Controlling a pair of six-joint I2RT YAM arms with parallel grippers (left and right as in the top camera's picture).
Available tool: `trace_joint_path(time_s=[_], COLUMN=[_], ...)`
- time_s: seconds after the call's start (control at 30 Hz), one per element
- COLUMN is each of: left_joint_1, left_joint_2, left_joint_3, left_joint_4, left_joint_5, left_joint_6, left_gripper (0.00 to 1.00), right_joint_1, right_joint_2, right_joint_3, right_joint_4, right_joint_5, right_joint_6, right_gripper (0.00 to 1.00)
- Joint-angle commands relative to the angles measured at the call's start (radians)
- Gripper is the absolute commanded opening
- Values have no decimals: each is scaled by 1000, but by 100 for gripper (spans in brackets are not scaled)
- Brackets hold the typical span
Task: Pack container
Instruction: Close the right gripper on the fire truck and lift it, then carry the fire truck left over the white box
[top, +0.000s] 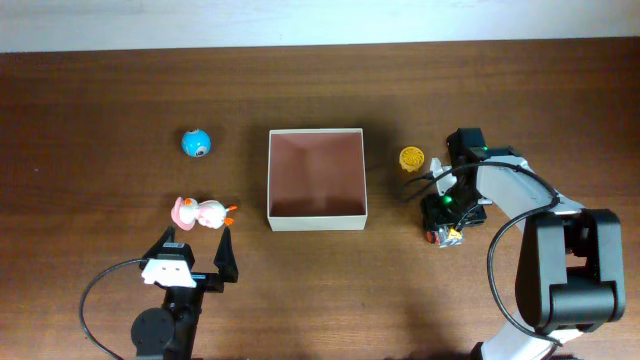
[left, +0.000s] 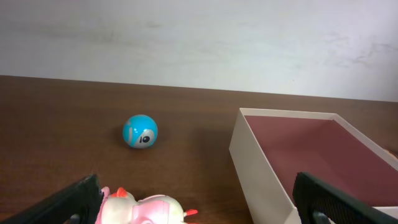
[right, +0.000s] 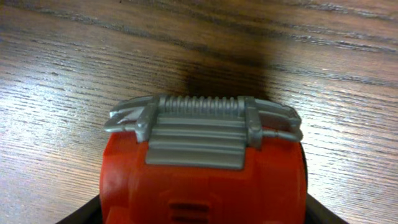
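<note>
The container, a square shallow box with white walls and a pink-brown inside, stands empty at the table's middle; it also shows in the left wrist view. My right gripper is to its right, closing on a red toy car with a grey grille that rests on the table. My left gripper is open and empty near the front left. A pink and white duck toy lies just ahead of it, between its fingers in the left wrist view.
A blue ball toy lies left of the container and shows in the left wrist view. A small yellow toy sits right of the container, close to my right arm. A pale wall runs along the table's far edge.
</note>
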Motion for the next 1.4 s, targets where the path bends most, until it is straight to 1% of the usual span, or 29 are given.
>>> trace_joint_path(time_s=[0.0, 0.13, 0.27, 0.4, 0.53, 0.73, 0.87, 1.0, 1.1, 1.2, 1.37], left_joint_1=[7, 7, 7, 7, 7, 7, 7, 7, 7, 7, 7], left_joint_2=[-8, -8, -8, -8, -8, -8, -8, -8, -8, -8, -8], left_joint_3=[-5, -6, -6, -6, -5, -6, -5, -5, -6, -5, -6], left_joint_4=[-1, -1, -1, -1, -1, -1, -1, -1, -1, -1, -1], left_joint_5=[8, 8, 8, 8, 8, 8, 8, 8, 8, 8, 8], left_joint_6=[12, 12, 12, 13, 13, 13, 13, 12, 13, 12, 13], left_gripper=[100, 100, 100, 100, 100, 100, 100, 100, 100, 99, 100], right_joint_1=[5, 5, 5, 5, 5, 6, 18, 67, 132, 212, 340], right_joint_2=[9, 8, 8, 8, 8, 8, 8, 8, 8, 8, 9], right_joint_3=[-26, -17, 5, 52, 141, 291, 406, 506, 565, 598, 603], right_joint_4=[20, 31, 19, -27, -110, -237, -331, -386, -388, -352, -224], right_joint_5=[-19, -20, -24, -41, -85, -218, -373, -454, -489, -525, -523], right_joint_6=[0, 23, 24, 23, 23, 11, -69, -91, -91, -85, -7], right_gripper=[52, 49, 49, 49, 48, 47, 47, 47, 47, 48, 48])
